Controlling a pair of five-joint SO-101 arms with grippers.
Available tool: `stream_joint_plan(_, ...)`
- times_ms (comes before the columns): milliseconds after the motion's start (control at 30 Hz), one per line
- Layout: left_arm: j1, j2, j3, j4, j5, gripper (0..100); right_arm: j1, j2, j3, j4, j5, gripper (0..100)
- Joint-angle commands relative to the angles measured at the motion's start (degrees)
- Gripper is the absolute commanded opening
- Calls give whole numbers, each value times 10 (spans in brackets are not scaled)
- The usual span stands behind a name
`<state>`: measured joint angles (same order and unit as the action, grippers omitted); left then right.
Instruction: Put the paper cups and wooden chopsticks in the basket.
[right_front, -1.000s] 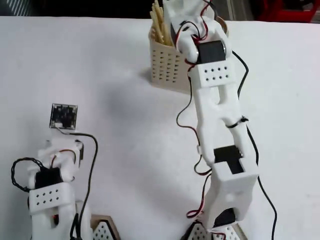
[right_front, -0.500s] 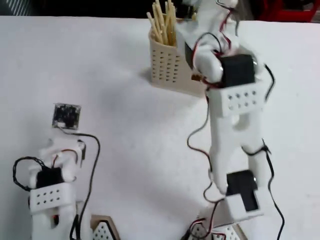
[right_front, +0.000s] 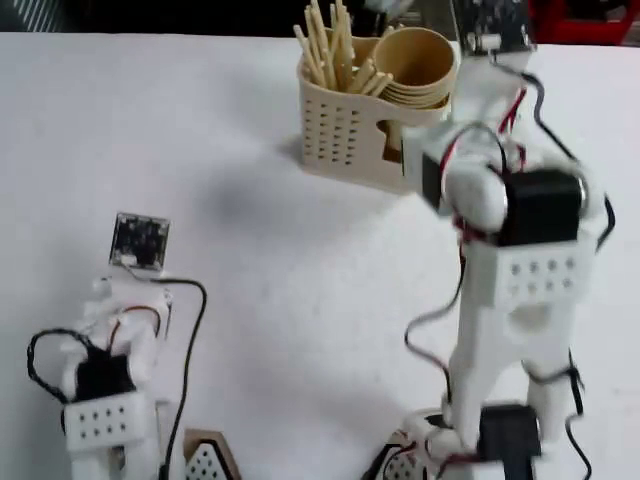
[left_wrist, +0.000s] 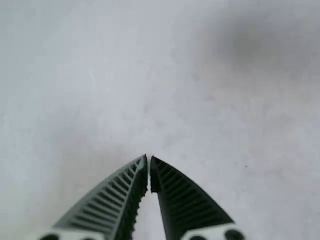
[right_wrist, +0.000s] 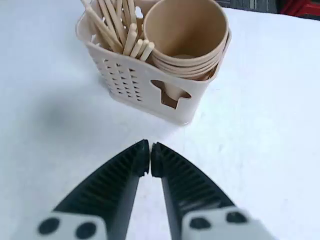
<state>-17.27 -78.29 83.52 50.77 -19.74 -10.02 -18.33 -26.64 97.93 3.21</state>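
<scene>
Paper cups (right_wrist: 186, 35), tan and nested, and wooden chopsticks (right_wrist: 114, 26) stand in the cream perforated basket (right_wrist: 125, 80), so the task seems done; left gripper (left_wrist: 148, 167) and right gripper (right_wrist: 150, 152) fingers pinched together, empty.

Light: bright and even; my white table (right_front: 260, 330) almost glares in the high view.
Shadows: soft; a grey patch lies on the table beside the basket (right_front: 345, 140), on my left arm's side.
Left wrist view: a dull shadow ahead of my left fingers (left_wrist: 120, 200).

Beyond the right pincer (right_wrist: 150, 156), pale wooden chopsticks (right_wrist: 117, 26) are cropped at the tips. Cream perforated basket (right_wrist: 125, 82) hides bases of tan paper cups (right_wrist: 186, 35).
</scene>
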Motion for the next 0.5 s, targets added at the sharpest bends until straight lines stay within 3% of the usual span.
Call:
stream_joint_plan(0, 15, -182, 36, 56, -2, 30, 8, -94, 78, -34, 0, 18)
stream_joint_plan(100, 15, -282, 61, 91, -2, 31, 8, -153, 185, -79, 0, 18)
stream_joint_plan(367, 16, -245, 55, 89, -2, 31, 9, -321, 489, -214, 0, 18)
stream_joint_plan(467, 46, -245, 55, 92, -2, 31, 8, -400, 594, -269, 0, 18)
